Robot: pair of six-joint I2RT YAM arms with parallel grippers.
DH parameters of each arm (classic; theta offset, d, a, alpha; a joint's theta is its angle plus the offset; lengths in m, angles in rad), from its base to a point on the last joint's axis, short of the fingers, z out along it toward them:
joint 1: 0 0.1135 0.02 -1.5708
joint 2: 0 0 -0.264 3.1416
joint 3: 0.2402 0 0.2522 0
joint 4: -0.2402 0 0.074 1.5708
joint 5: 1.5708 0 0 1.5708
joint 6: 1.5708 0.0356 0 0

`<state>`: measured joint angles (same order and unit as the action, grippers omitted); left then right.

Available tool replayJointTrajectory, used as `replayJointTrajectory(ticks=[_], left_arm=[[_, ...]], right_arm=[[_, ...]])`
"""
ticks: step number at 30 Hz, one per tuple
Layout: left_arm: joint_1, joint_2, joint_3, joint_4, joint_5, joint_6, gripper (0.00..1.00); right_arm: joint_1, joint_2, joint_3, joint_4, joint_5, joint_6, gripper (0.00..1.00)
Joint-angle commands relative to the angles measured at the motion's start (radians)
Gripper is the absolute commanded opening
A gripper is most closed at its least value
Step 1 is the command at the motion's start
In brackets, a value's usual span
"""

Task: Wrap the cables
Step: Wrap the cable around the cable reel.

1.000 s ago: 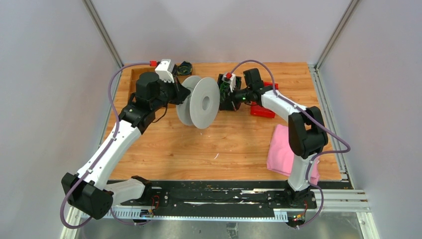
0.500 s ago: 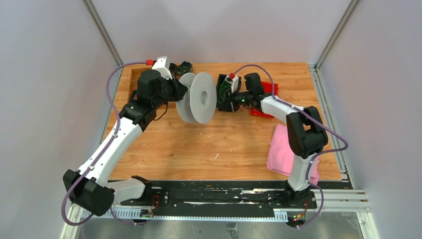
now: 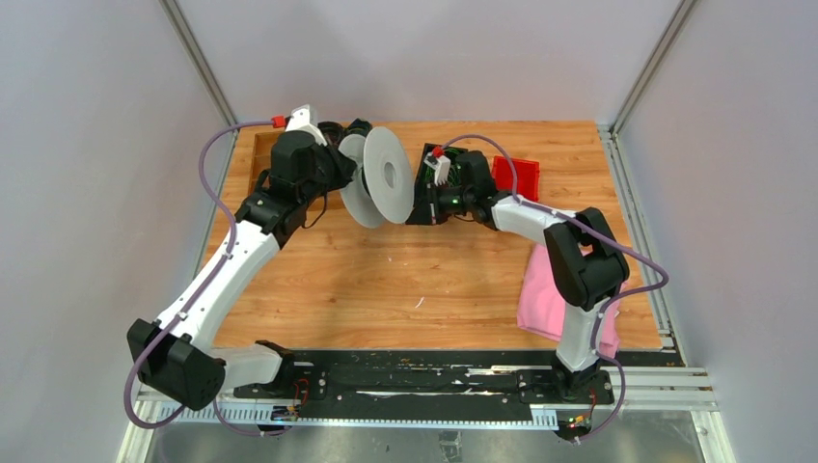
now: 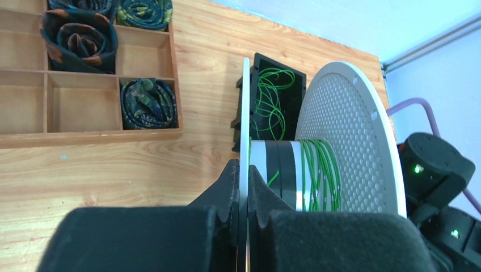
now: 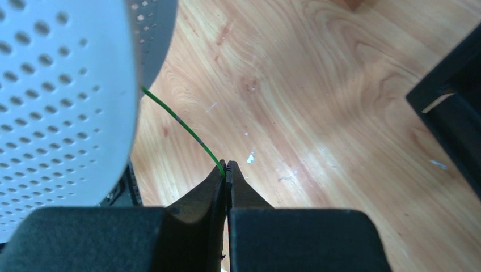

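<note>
The left fingers [image 4: 234,191] pinch the thin edge of one round side of the grey spool [image 4: 351,130], with one finger on each side of that edge. The spool stands on its side, so its two round sides face left and right. The other round side is full of little holes and sits farther from these fingers. Between the two sides, just past the left fingertips, the green cable [image 4: 319,170] is wound round the middle of the spool in many turns. Past the spool, more loops of green cable lie loose in a black box [image 4: 282,63]. The right fingers [image 5: 222,184] are pressed together and pinch one thin piece of the green cable at their very tips. From those tips the cable runs up and to the left, in a nearly straight line, and goes behind the edge of the spool's holey side. Under the right fingers is the wooden surface [image 3: 434,280]. Off to the left of the left fingers is a wooden tray [image 4: 85,136] with small boxes in it, and dark rolls of patterned cloth [image 4: 148,103] sit in some of them. A pink cloth [image 3: 540,289] lies on the surface near the right arm, well away from both pairs of fingers.
</note>
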<state>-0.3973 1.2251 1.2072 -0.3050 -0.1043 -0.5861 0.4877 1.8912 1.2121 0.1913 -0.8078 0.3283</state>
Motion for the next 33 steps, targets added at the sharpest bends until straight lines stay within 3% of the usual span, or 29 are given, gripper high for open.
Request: replayJointTrajectory(ticks=[1, 17, 33], left_arm=[[0.010, 0.002, 0.043, 0.120, -0.060, -0.058, 0.00], [0.010, 0.022, 0.004, 0.161, -0.156, -0.040, 0.00], [0.010, 0.029, 0.003, 0.165, -0.156, -0.037, 0.00]], right_arm=[[0.043, 0.004, -0.016, 0.068, -0.012, 0.115, 0.01], [0.084, -0.068, -0.106, 0.248, -0.018, 0.460, 0.04], [0.096, -0.091, -0.112, 0.295, -0.056, 0.494, 0.08]])
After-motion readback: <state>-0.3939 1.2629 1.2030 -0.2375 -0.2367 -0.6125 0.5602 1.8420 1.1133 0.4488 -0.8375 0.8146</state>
